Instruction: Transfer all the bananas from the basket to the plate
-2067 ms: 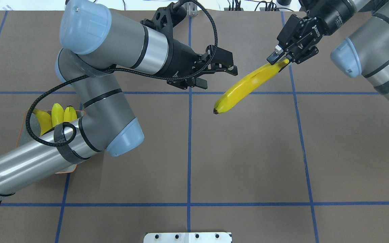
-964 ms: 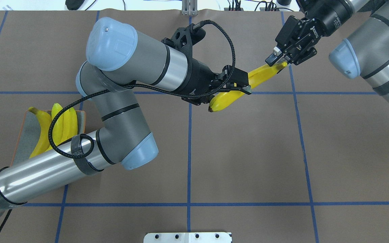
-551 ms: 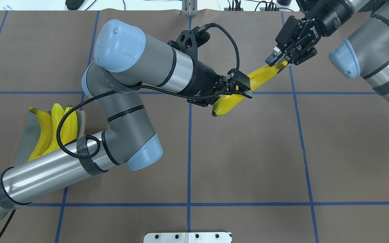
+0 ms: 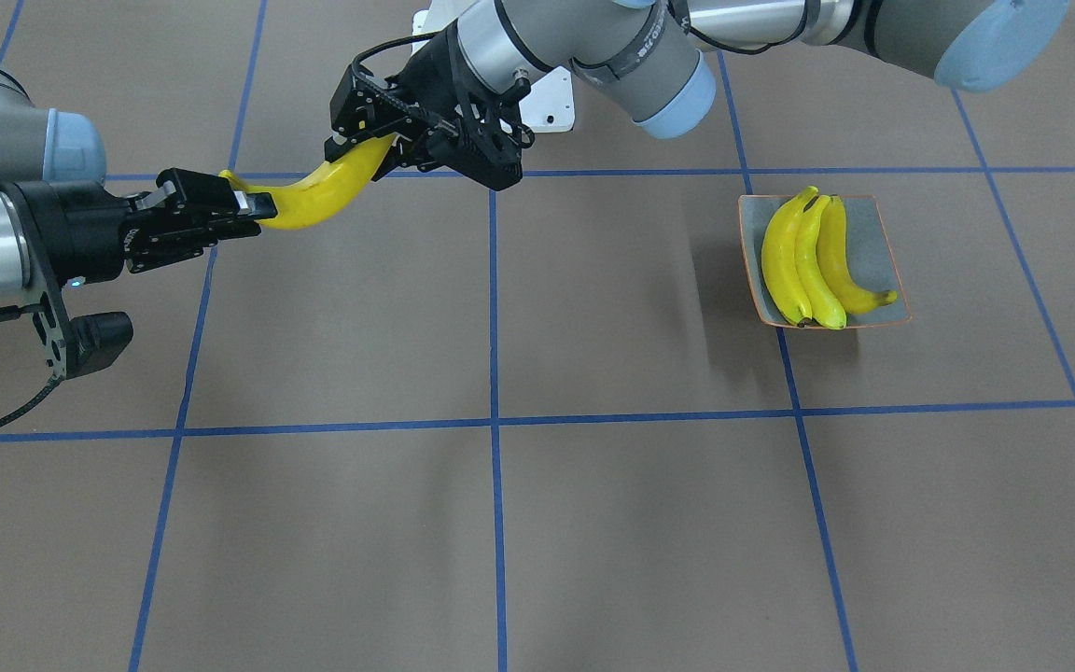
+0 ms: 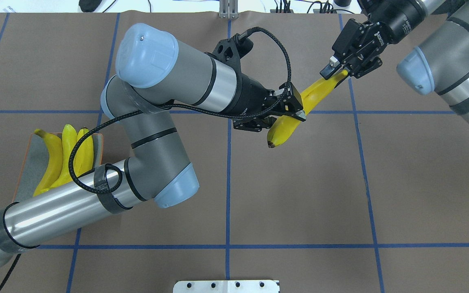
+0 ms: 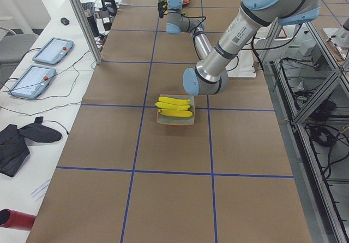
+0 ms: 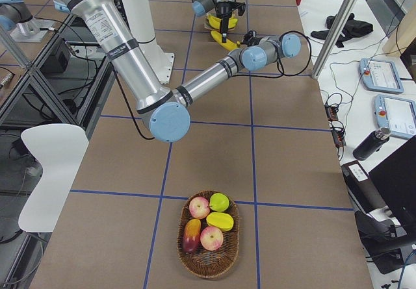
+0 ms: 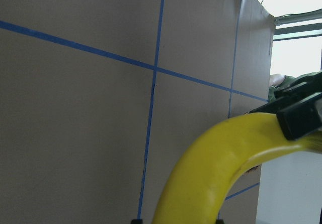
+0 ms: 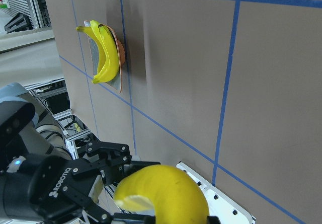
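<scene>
One banana (image 5: 284,129) hangs in the air over the far middle of the table, held at one end. My right gripper (image 5: 337,73) is shut on its stem end. My left gripper (image 5: 290,110) is closing around its middle; its free tip points down toward me. The same banana shows in the front view (image 4: 314,194), with the left gripper (image 4: 374,149) and right gripper (image 4: 253,207). It fills the left wrist view (image 8: 216,173) and the right wrist view (image 9: 161,191). Three bananas (image 4: 803,261) lie side by side on the plate (image 4: 878,245), partly under my left arm in the overhead view (image 5: 35,160).
A wicker basket (image 7: 208,273) with apples and other fruit, no bananas visible in it, stands at the table's right end. The white robot base (image 5: 226,286) is at the near edge. Tablets and cables lie on a side bench (image 6: 52,52).
My left arm moved a little right to the hanging banana and is closing around its middle. The banana's free tip tilted down and rightward. The right gripper stayed in place.
</scene>
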Robot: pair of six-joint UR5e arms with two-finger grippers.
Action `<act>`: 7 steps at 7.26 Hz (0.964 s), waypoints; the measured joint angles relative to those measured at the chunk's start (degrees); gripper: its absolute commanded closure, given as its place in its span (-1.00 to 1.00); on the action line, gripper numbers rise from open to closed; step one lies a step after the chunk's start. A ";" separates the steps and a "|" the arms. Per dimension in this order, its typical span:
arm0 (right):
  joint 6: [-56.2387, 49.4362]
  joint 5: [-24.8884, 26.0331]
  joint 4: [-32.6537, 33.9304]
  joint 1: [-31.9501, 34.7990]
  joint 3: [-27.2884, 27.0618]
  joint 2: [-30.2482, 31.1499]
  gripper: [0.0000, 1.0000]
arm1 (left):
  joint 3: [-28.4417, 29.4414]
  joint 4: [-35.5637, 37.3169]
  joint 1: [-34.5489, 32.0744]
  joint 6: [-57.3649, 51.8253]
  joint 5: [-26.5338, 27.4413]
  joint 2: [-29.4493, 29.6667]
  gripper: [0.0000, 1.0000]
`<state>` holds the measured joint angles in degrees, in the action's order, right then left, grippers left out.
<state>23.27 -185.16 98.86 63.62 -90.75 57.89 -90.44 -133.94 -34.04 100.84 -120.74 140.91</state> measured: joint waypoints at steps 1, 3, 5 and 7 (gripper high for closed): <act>0.06 -0.63 0.01 0.09 0.04 0.14 -1.00 | -0.08 0.02 0.02 0.89 -0.02 0.01 1.00; 0.11 -1.39 0.02 0.25 0.04 0.33 -1.00 | -0.15 0.09 0.02 1.40 -0.02 -0.01 1.00; 0.11 -1.50 0.02 0.56 -0.08 0.40 -1.00 | -0.17 0.23 -0.02 1.46 -0.07 -0.21 1.00; -0.02 -1.07 -0.08 2.92 -0.16 0.56 -1.00 | -0.31 1.84 -0.87 1.41 -0.18 -0.88 1.00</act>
<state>23.24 -186.24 98.78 66.53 -90.91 58.45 -90.75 -132.09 -34.91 102.25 -120.92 140.03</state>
